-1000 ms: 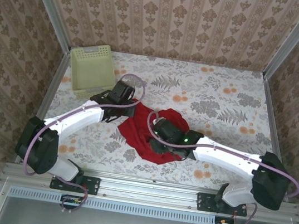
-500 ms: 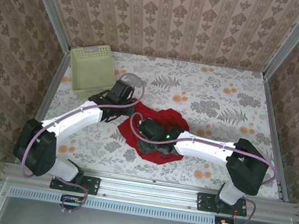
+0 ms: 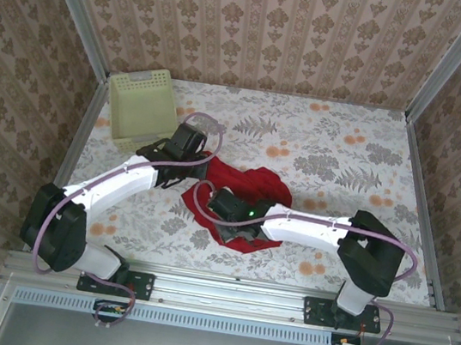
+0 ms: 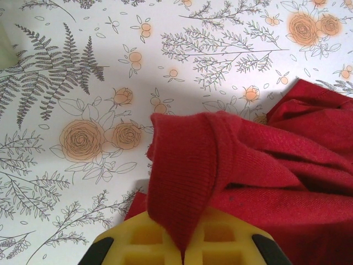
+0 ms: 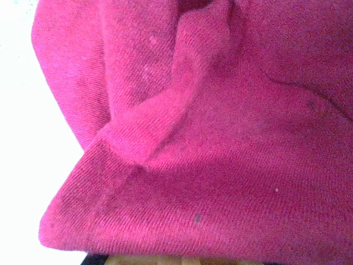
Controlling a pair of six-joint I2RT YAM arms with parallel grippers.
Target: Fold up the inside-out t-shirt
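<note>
- Left pincer: closed tight, with a ridge of the inside-out t-shirt nipped between its yellow fingers and raised above the desk
- Right pincer: also closed, down in the near-left part of the t-shirt, gripping a hemmed fold bunched at its tips
- The t-shirt lies crumpled on the desk between the two pincers, mostly to the right of the left one
- Pale yellow-green basket: beyond and to the left of the left pincer, near it but apart; the t-shirt is wholly outside it
</note>
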